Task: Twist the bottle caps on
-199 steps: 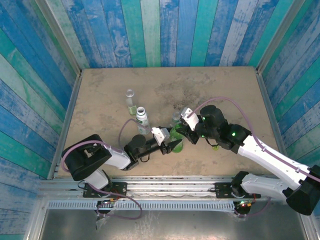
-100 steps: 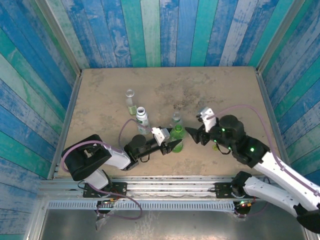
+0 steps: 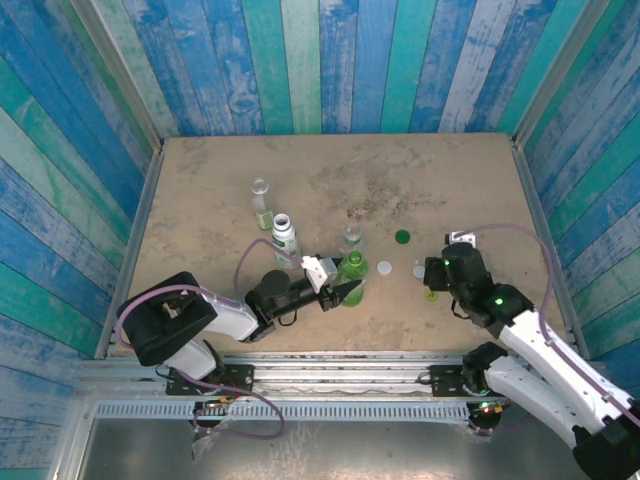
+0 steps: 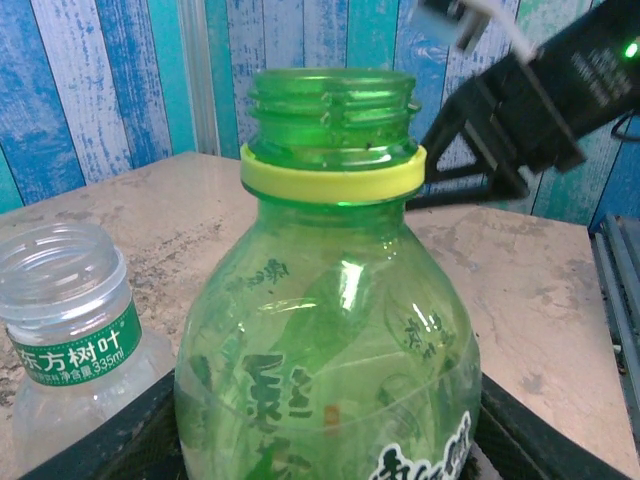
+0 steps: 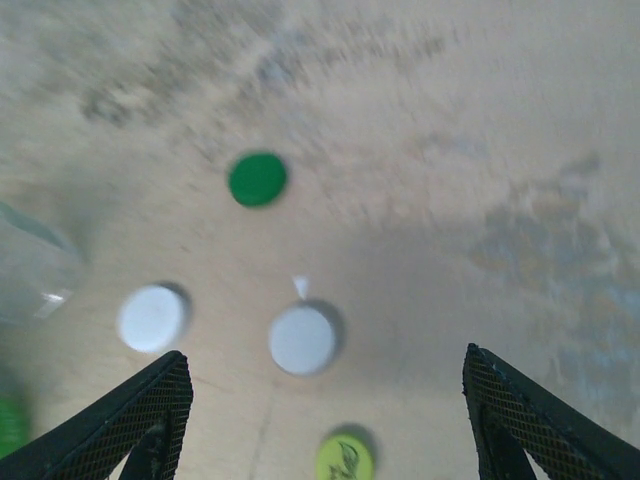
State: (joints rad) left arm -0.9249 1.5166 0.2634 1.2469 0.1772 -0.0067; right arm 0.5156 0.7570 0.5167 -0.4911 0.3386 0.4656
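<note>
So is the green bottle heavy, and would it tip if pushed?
Probably light: the green bottle looks empty through its clear plastic. Thin walls might squish when squeezed. It is tall with a narrow neck, so a push up high could tip it, but the left tool hugs it.

My green bottle (image 4: 330,330) is glossy, translucent plastic; the clear bottle (image 4: 65,340) likewise. Caps (image 5: 303,338) look smooth plastic. My right fingers (image 5: 120,425) are black, mesh-textured. The table (image 3: 200,180) is matt, mottled, stone-like; the walls (image 3: 300,60), painted wood.
</note>
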